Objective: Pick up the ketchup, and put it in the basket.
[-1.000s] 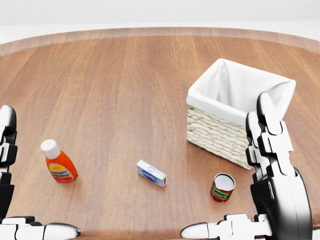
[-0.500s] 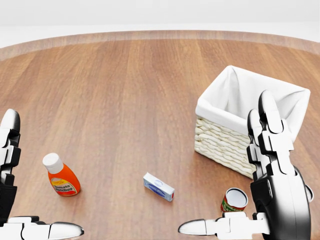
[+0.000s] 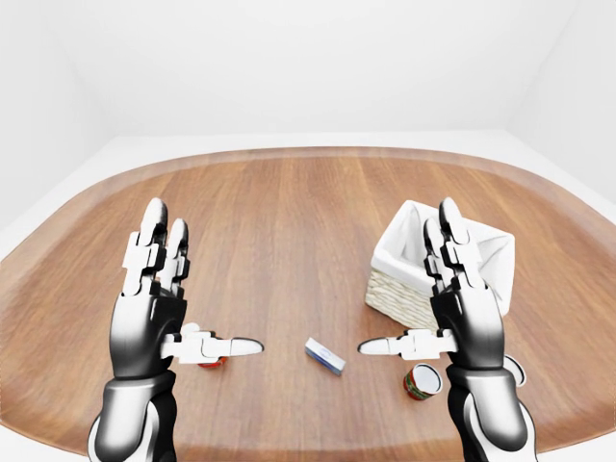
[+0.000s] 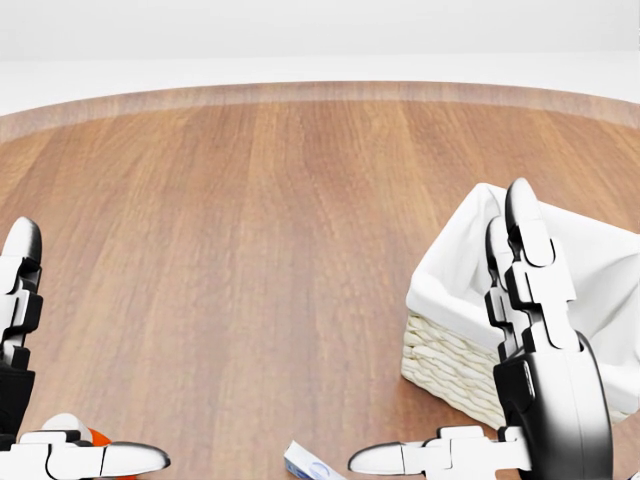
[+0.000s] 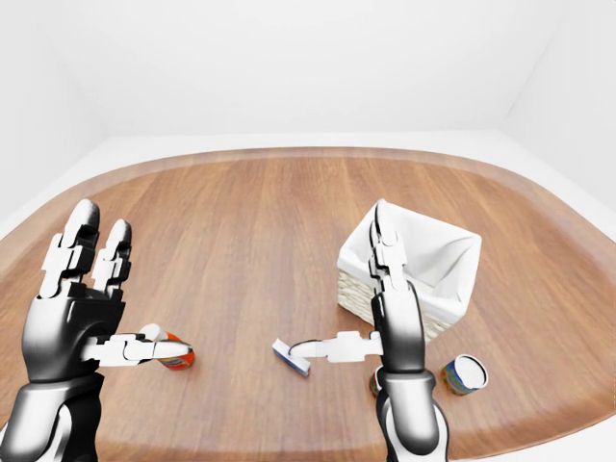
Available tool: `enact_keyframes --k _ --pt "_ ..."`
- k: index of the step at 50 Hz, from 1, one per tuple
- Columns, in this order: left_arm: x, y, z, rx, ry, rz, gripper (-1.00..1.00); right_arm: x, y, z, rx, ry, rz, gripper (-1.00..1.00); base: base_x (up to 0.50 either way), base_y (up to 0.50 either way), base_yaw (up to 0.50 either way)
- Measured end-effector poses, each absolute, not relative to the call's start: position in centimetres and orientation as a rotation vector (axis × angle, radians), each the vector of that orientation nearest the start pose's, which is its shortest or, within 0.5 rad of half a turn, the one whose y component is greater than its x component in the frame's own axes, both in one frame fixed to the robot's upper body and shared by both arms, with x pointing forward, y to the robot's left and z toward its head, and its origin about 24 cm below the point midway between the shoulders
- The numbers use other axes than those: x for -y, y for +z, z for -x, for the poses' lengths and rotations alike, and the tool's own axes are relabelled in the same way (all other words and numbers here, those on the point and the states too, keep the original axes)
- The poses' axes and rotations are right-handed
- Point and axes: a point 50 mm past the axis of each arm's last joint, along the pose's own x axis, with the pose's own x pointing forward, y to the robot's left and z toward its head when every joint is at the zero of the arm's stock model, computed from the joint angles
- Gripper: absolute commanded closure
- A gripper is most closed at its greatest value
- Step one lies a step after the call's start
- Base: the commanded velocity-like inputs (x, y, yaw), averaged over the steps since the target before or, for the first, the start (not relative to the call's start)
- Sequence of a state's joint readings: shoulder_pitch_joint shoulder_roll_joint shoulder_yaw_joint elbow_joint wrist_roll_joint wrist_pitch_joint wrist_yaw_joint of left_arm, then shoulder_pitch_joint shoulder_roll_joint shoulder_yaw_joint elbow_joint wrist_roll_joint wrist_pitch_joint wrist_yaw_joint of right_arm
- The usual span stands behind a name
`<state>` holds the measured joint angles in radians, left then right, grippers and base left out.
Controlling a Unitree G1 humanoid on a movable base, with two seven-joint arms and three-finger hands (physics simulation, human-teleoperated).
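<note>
Left hand [image 3: 159,308]: hovering fully spread, gripping nothing, thumb crossing above the ketchup.
Right hand [image 3: 462,308]: likewise splayed and empty, waiting beside the basket [image 3: 399,289].
Ketchup [image 5: 175,358]: lying on the table [image 3: 289,212], mostly hidden under the left thumb.
Judgement: left hand is sitting nearest for the pick.

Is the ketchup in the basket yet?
Not yet. The ketchup sits on the table, partly hidden behind the left hand. Both that and the right hand are open, holding nothing. Grabbing it and dropping it into the basket remain.
</note>
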<state>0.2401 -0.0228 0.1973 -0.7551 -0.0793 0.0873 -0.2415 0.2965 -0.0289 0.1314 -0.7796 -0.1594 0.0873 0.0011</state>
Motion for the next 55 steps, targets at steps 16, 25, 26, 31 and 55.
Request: enact_keyframes --k 16,25,26,31,55 --pt "-18.7 15.3 -17.8 0.433 -0.007 -0.054 -1.00 14.5 14.8 -17.8 0.402 -0.028 0.141 -1.00 0.22 0.00 0.00" --pt "-19.9 13.6 -18.1 0.358 0.032 -0.106 -1.00 14.7 15.2 -17.6 0.417 -0.042 0.146 -1.00 0.00 0.00 0.00" --pt "-20.3 13.0 -18.2 0.333 0.045 -0.117 -1.00 14.7 15.2 -17.6 0.421 -0.043 0.147 -1.00 0.00 0.00 0.00" --pt "-21.8 10.9 -18.4 0.240 0.091 -0.157 -1.00 14.8 15.4 -17.6 0.430 -0.049 0.154 -1.00 0.00 0.00 0.00" --pt "-24.4 7.0 -18.6 0.095 0.160 -0.247 -1.00 15.2 15.4 -17.7 0.429 -0.060 0.166 -1.00 0.00 0.00 0.00"
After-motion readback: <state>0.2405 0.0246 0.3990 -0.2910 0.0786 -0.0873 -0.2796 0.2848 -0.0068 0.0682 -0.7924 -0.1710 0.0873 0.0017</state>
